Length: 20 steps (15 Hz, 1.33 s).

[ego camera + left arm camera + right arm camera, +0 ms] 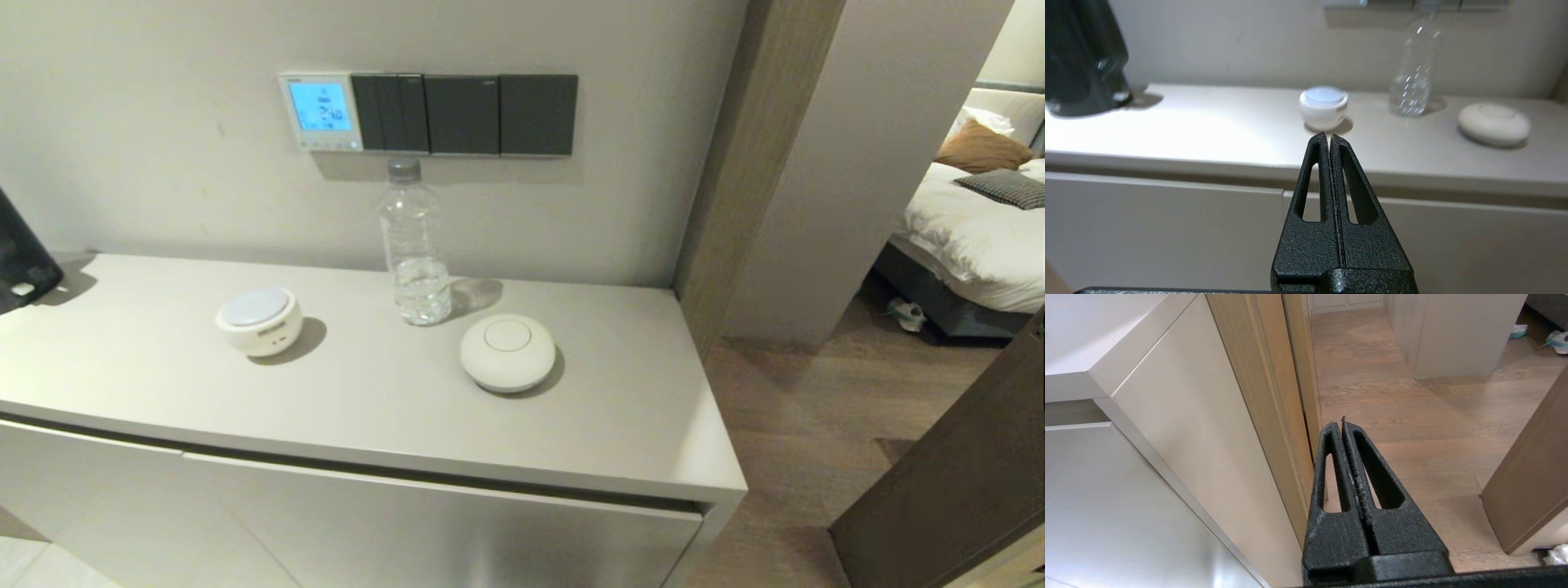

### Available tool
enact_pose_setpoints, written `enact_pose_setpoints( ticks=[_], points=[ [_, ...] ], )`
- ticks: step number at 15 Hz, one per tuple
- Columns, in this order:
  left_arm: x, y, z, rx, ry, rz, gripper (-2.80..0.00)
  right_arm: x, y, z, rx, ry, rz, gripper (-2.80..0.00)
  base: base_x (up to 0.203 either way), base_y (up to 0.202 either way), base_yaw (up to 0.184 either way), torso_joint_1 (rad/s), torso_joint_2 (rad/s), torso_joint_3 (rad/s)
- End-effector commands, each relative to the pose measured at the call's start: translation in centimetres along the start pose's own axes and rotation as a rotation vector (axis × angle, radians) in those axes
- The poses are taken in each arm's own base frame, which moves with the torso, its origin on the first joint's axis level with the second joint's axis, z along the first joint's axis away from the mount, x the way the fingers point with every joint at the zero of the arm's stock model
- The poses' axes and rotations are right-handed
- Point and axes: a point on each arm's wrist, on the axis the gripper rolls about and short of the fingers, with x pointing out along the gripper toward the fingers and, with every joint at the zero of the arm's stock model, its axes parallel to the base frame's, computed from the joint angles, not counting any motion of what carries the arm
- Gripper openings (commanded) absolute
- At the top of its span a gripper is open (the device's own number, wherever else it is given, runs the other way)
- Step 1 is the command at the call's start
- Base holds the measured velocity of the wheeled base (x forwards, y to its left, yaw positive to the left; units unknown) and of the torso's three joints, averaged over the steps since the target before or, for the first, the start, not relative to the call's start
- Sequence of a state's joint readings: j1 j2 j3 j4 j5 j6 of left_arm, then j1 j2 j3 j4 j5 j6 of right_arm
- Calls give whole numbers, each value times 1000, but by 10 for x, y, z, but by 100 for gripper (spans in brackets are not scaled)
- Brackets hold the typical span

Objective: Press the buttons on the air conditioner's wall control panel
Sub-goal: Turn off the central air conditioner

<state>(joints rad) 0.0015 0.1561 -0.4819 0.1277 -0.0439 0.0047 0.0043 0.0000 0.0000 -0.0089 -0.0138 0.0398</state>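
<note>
Glowing blue, the control panel [320, 110] reads 24.0; left gripper [1329, 136] and right gripper [1342, 422] clenched empty.

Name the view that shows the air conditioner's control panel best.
The head view: the control panel faces the camera whole, screen lit blue. The left wrist view catches only a blurred strip of its bottom edge; the right wrist view shows none of it.
</note>
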Motion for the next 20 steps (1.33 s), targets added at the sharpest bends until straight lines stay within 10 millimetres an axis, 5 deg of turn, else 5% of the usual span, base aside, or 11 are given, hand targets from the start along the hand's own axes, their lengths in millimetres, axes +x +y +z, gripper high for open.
enact_pose_setpoints(
  ticks=[1,6,10,15,20],
  points=[
    [28,1,30,-6,58,-24,-280,0,0,-1,0,3,0,-280,0,0,0,0,0,0],
    [83,2,85,-13,45,-81,-280,0,0,-1,0,3,0,-280,0,0,0,0,0,0],
    [144,4,106,-64,70,-136,-280,0,0,-1,0,4,0,-280,0,0,0,0,0,0],
    [225,4,111,-167,102,-183,-280,0,0,-1,0,4,0,-280,0,0,0,0,0,0],
    [273,-17,96,-196,100,-286,-280,0,0,-1,0,3,0,-280,0,0,0,0,0,0]
  ],
)
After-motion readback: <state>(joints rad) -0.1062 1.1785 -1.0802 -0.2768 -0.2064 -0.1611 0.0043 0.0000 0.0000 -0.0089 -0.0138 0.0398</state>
